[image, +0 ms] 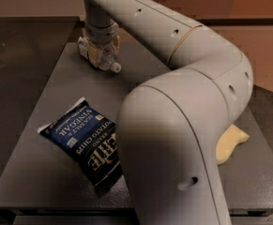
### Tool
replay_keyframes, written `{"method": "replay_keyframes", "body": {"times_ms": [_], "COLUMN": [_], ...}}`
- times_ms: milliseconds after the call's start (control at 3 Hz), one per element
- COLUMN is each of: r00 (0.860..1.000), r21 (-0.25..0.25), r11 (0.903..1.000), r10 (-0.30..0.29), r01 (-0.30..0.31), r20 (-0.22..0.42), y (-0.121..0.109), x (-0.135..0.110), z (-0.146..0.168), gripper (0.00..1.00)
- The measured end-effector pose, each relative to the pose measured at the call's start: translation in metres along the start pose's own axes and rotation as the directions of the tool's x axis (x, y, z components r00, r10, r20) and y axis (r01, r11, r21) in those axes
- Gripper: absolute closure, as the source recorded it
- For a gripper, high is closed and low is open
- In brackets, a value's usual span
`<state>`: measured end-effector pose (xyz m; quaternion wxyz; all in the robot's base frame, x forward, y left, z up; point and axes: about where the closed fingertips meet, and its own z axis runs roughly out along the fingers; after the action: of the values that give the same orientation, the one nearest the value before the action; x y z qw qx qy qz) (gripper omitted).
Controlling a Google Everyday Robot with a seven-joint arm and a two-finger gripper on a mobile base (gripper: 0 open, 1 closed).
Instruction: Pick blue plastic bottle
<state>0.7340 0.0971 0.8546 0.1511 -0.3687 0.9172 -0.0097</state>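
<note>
The fingers (pixel 96 55) of the gripper (pixel 102 58) are drawing in around the blue plastic bottle (pixel 109 63). Their cream pads are still closing on its clear body, and do not yet grip the plastic.

In the camera view, the bottle lies on its side near the far left corner of the dark table (pixel 56 93). Its white cap (pixel 117 68) pokes out toward the near right from under the gripper. The gripper comes straight down onto it from the wrist above. The bottle rests on the table surface and is not lifted.

The step in hand looks to be securing the grasp before the lift. To do it well, the hold should be firm enough that the smooth round body cannot roll or squirt out between the pads, but not so hard that the thin plastic buckles. The lift should go straight up, with the wrist held level so the cap end does not swing down.

The dark blue chip bag (pixel 87 142) lies well apart toward the near edge, clear of the lift path. A pale cream object (pixel 232 142) sits at the right, partly hidden behind the arm (pixel 183 125).

The grip appears set to cross the bottle's middle rather than its neck, which should balance it. The pads touch nothing that I can see.
</note>
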Motion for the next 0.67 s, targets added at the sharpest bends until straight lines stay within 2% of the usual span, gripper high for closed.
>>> {"method": "replay_keyframes", "body": {"times_ms": [333,667], "r00": [1.0,0.998], "r21": [-0.007,-0.009], "r11": [1.0,0.9996], "r10": [-0.003,-0.027], "r01": [0.003,0.027], "r20": [0.014,0.061], "y": [-0.001,0.0], "x": [0.001,0.003], "z": [-0.002,-0.019], "gripper": [0.64,0.87]}}
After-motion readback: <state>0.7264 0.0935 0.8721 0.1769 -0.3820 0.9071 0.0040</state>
